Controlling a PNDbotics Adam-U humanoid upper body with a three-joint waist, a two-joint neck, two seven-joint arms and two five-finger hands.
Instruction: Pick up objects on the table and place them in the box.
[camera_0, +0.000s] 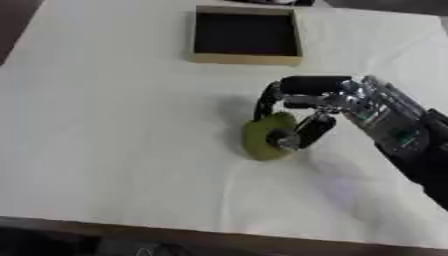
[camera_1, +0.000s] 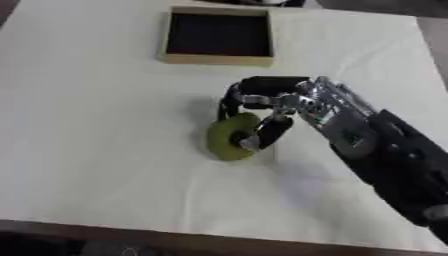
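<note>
The right hand (camera_0: 302, 107) reached in from the right, its fingers and thumb curled around a round yellow-green object (camera_0: 265, 138) near the middle of the white surface (camera_0: 114, 140). The object appeared to rest on the surface, or just above it; contact could not be confirmed. The box (camera_0: 247, 59), open and dark inside, stood at the far side, well apart from the object.

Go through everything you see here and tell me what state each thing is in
Box: open on top, nothing visible inside.
Green object: on the table, not yet in the box.
Right hand: fingers curled round the green object.
Left hand: not in view.
</note>
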